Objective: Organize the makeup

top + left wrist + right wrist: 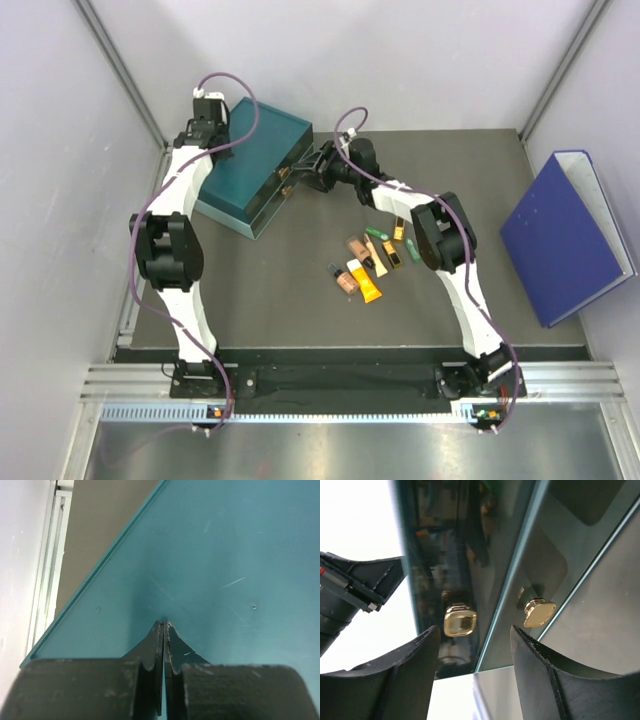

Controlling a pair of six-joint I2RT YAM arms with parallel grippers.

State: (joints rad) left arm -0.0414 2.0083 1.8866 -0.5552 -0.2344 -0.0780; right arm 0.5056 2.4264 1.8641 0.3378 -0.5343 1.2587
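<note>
Several small makeup tubes and sticks [368,262] in orange, peach, tan, green and black lie in a loose cluster on the table's middle. The teal drawer box [252,164] stands at the back left. My left gripper [164,622] is shut and empty, its tips pressed on the box's top [210,570]. My right gripper [476,632] is open in front of the box's drawer fronts, facing two gold knobs: one [459,620] between the fingers, the other [539,613] just past the right finger. It touches neither knob. In the top view it sits at the box's right side [312,166].
A big blue binder [566,234] lies at the right side of the table. Grey walls close in the back and sides. A metal rail [340,385] runs along the near edge by the arm bases.
</note>
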